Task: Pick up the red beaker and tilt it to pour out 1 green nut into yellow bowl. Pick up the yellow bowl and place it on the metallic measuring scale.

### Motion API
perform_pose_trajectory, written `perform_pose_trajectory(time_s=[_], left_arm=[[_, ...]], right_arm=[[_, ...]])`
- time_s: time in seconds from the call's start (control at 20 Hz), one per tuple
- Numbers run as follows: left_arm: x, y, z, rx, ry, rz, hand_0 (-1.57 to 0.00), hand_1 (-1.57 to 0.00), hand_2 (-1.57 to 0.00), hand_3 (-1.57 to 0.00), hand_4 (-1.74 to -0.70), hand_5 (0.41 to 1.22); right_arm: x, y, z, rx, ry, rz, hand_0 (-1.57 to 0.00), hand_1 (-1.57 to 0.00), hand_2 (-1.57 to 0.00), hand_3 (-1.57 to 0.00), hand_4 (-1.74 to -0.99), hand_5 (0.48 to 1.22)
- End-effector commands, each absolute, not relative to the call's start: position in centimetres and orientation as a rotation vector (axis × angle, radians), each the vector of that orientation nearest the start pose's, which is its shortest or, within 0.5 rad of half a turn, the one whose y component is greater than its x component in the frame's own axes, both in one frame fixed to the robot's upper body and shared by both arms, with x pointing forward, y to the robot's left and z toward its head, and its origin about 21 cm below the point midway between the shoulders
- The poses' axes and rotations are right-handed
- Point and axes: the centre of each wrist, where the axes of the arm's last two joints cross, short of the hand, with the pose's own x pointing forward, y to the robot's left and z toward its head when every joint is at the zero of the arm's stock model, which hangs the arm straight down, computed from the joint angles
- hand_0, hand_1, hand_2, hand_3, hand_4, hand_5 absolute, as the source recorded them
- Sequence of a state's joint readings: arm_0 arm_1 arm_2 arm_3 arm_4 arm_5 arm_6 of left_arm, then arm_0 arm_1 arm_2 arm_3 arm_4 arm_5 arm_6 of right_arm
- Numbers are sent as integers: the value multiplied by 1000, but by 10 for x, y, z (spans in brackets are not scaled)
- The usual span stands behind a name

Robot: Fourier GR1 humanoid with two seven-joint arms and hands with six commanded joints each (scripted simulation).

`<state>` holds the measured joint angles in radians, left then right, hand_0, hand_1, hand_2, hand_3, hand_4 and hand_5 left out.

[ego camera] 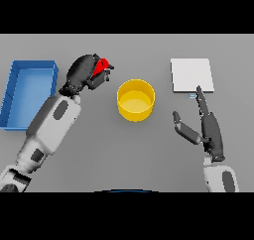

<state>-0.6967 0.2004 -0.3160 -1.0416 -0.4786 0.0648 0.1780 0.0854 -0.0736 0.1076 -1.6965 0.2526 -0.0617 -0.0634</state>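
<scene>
Red beaker (101,65) tilted, left of yellow bowl (135,100); metallic scale (192,75) right.

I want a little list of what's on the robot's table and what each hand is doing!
left hand: curled round the red beaker, left of the bowl
right hand: open, holding nothing, fingers pointing toward the scale
yellow bowl: on the table, middle; no nut visible inside
metallic measuring scale: flat, right of the bowl
blue tray: far left edge

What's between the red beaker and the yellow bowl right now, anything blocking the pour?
Nothing visible. The left hand is curled round the red beaker, just left of the yellow bowl, with only bare table between them. The blue bin lies on the far left.
</scene>
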Motion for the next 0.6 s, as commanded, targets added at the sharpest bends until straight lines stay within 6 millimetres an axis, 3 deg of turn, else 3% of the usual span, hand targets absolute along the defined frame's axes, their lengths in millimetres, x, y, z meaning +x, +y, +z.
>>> perform_pose_trajectory(time_s=[0.0,0.35,0.45,0.5,0.55], left_arm=[[388,144,74,560,-1515,-988,-1569,-1569,-1569,-1568,-1738,1133],[396,118,87,848,-1448,-1429,-1571,-1571,-1571,-1570,-1740,1190],[398,112,89,878,-1425,-1554,-1571,-1571,-1571,-1571,-1649,1201],[398,110,94,902,-1414,-1608,-1571,-1571,-1571,-1571,-1666,1205],[400,106,95,944,-1377,-1674,-1571,-1571,-1571,-1470,-1677,1208]], right_arm=[[224,-227,11,-236,-1676,272,1,1,1,1,-1254,687],[223,-220,13,-232,-1680,269,1,1,1,1,-1274,704],[223,-222,12,-225,-1681,263,1,1,1,1,-1284,705],[221,-222,11,-221,-1678,250,1,1,1,1,-1283,702],[223,-221,8,-205,-1672,237,1,1,1,1,-1285,697]])
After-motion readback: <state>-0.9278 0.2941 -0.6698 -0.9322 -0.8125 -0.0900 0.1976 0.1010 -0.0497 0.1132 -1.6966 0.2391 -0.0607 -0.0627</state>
